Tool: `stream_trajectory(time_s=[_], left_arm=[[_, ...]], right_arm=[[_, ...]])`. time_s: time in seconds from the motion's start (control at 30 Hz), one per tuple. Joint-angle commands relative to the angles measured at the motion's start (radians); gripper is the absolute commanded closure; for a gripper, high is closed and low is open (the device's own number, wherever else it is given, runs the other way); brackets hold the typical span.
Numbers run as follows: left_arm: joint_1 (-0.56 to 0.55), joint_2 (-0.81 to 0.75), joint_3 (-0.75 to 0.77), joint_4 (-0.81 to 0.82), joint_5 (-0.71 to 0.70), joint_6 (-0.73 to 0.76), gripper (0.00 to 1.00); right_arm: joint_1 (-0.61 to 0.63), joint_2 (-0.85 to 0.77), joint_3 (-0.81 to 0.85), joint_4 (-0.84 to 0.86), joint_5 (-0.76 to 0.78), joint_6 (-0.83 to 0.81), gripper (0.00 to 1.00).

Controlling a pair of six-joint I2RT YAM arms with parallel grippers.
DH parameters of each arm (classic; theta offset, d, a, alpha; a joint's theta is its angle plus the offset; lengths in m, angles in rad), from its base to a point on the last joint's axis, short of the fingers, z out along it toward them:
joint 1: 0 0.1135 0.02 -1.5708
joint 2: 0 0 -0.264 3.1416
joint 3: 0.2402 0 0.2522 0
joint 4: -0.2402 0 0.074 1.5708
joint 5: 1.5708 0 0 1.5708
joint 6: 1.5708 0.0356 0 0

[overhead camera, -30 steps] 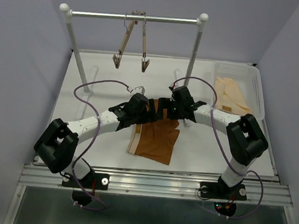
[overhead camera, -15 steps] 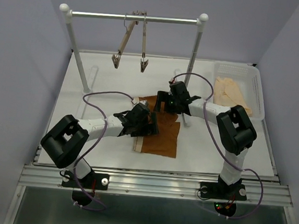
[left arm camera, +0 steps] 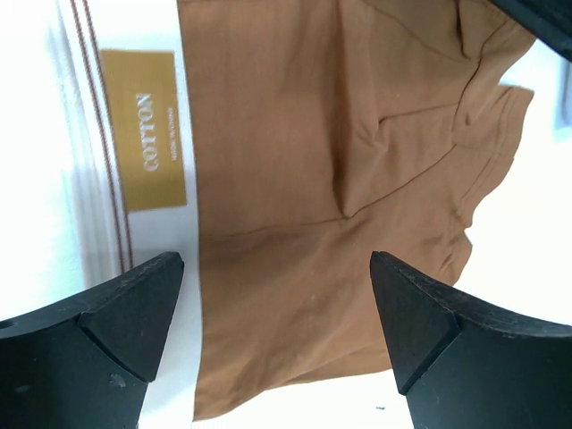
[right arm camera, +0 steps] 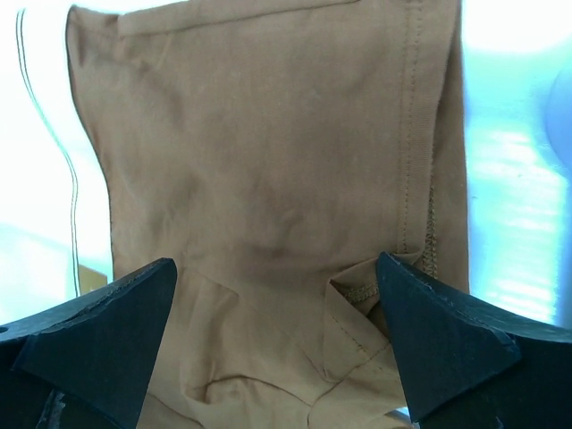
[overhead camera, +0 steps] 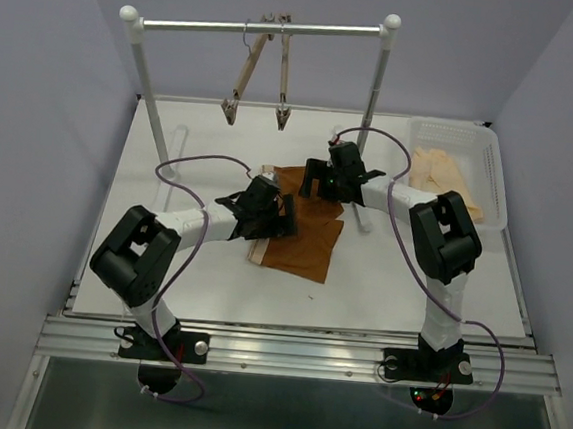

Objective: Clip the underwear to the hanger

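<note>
The rust-brown underwear (overhead camera: 303,251) lies flat on the white table, its pale waistband (overhead camera: 256,252) to the left. In the left wrist view the underwear (left arm camera: 304,161) fills the frame, with a "COTTON" label (left arm camera: 147,125) on the waistband. My left gripper (overhead camera: 278,217) (left arm camera: 277,313) hovers open over the cloth, holding nothing. My right gripper (overhead camera: 314,182) (right arm camera: 277,331) stands open above the underwear (right arm camera: 268,161) at its far edge, over folded seams. Two light-wood hangers (overhead camera: 243,78) (overhead camera: 283,79) hang from the rail, apart from both grippers.
A steel rail (overhead camera: 213,26) on white posts spans the back of the table (overhead camera: 412,276); its right post (overhead camera: 375,102) stands just behind the right arm. A white basket (overhead camera: 492,177) with pale cream garments (overhead camera: 445,178) sits at the back right.
The right arm has moved farther back over the table, and both grippers now sit over the underwear's far half. The cloth has shifted slightly. The hangers have swung a little on the rail.
</note>
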Motion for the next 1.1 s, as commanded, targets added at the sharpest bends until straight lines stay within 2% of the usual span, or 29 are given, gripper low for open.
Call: stream_trajectory(time_s=[0.0,0.3,0.4,0.5,0.7,0.83,0.97,1.07], left_arm=[[-0.008,-0.088,0.035,-0.077,-0.047,0.07,0.01],[-0.077,-0.367,0.035,-0.203,-0.175,0.113,0.01],[-0.115,-0.455,0.09,-0.284,-0.218,0.11,0.01],[-0.149,-0.525,0.149,-0.304,-0.23,0.139,0.01],[-0.152,-0.584,0.251,-0.35,-0.224,0.162,0.01],[-0.157,-0.61,0.348,-0.355,-0.16,0.214,0.01],[-0.161,-0.65,0.443,-0.335,-0.188,0.24,0.01],[-0.161,-0.667,0.509,-0.314,-0.262,0.242,0.01]], right_arm=[[-0.009,-0.009,0.048,-0.026,-0.065,-0.082,0.0],[-0.009,-0.26,-0.095,0.052,-0.18,-0.125,0.0],[-0.009,-0.335,-0.199,0.096,-0.208,-0.106,0.0],[-0.009,-0.447,-0.297,0.116,-0.168,-0.074,0.0],[-0.009,-0.587,-0.397,0.112,-0.09,-0.089,0.0],[-0.009,-0.647,-0.423,0.1,-0.068,-0.102,0.0],[-0.009,-0.675,-0.426,0.093,-0.062,-0.103,0.0],[-0.009,-0.682,-0.426,0.09,-0.054,-0.106,0.0]])
